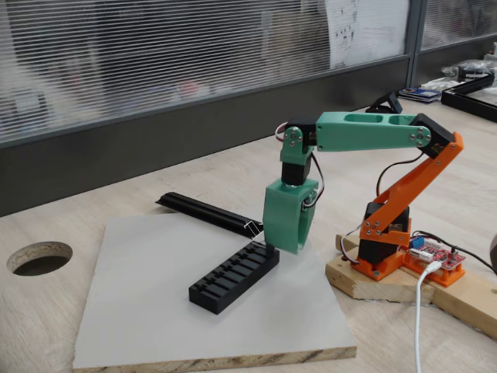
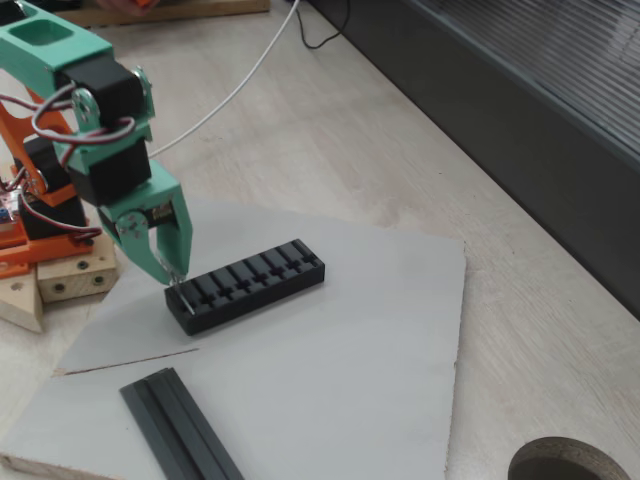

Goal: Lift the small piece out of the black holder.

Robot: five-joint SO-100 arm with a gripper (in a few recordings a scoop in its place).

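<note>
The green 2-finger gripper (image 2: pixel 175 275) is poised at the end of the matte black slotted rectangular holder (image 2: pixel 250 283); jaws are pinched on the tiny thin silvery metal piece (image 2: pixel 183 297).

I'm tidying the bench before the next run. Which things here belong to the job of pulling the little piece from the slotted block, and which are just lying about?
Part of the job:
gripper
black holder
small piece, at the holder's end slot under the fingertips

Lying about:
black rail
round hole in the table
grey board under the holder
</note>
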